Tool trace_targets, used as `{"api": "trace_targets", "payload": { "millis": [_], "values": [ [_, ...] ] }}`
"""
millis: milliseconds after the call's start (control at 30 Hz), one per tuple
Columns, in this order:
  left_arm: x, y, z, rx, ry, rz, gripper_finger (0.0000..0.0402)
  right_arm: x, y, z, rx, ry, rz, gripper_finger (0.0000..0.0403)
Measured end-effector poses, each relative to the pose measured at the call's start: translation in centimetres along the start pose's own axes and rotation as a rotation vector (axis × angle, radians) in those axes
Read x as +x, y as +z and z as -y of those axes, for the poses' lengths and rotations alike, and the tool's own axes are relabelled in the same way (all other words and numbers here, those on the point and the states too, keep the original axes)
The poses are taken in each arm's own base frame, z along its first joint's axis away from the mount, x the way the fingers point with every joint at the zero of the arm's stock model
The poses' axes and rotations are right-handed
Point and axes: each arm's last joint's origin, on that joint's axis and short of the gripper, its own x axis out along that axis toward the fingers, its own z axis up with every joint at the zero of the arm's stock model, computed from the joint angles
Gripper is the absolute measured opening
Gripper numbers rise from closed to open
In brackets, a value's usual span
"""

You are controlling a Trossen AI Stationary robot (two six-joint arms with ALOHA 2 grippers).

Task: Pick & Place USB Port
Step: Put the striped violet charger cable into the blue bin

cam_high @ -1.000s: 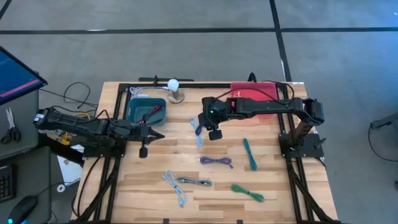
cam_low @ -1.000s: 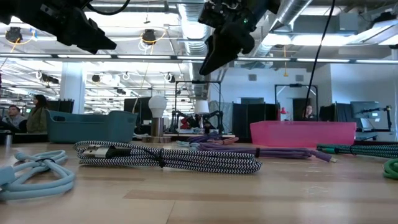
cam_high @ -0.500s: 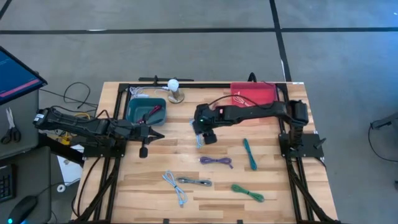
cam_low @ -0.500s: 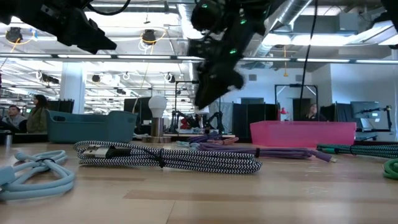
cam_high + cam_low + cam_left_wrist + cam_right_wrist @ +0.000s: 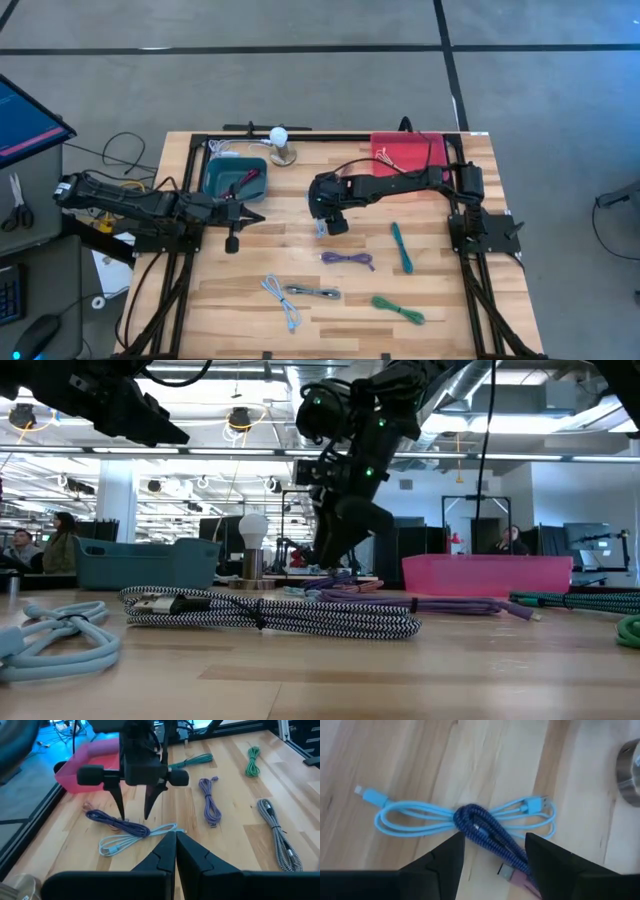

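Near the table's middle, the right gripper hangs spread over the dark blue cable crossing the light blue cable. It should descend straight, straddling only the dark bundle. The left gripper, pressed together, waits beside the teal bin.

You're over a pale wooden table, planks smooth with a soft sheen. The light blue cable below your right gripper looks like smooth, glossy plastic; the dark blue cable across it is braided cloth, rough and matt. Nearer the camera, the black-and-white cable shows a woven cloth jacket too.
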Motion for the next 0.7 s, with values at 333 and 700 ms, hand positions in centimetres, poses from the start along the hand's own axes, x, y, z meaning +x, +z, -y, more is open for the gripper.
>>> {"api": "trace_targets", "payload": {
  "millis": [333, 700],
  "values": [
    [0.0, 0.0, 0.0, 0.0, 0.0, 0.0, 0.0012, 1.6, -0.5, -0.5, 0.002, 0.024, -0.04, 0.02],
    [0.0, 0.0, 0.0, -0.001, 0.0, 0.0, 0.0012, 2.5, -0.7, -0.2, 0.017, 0.013, -0.038, 0.0165]
  ]
}}
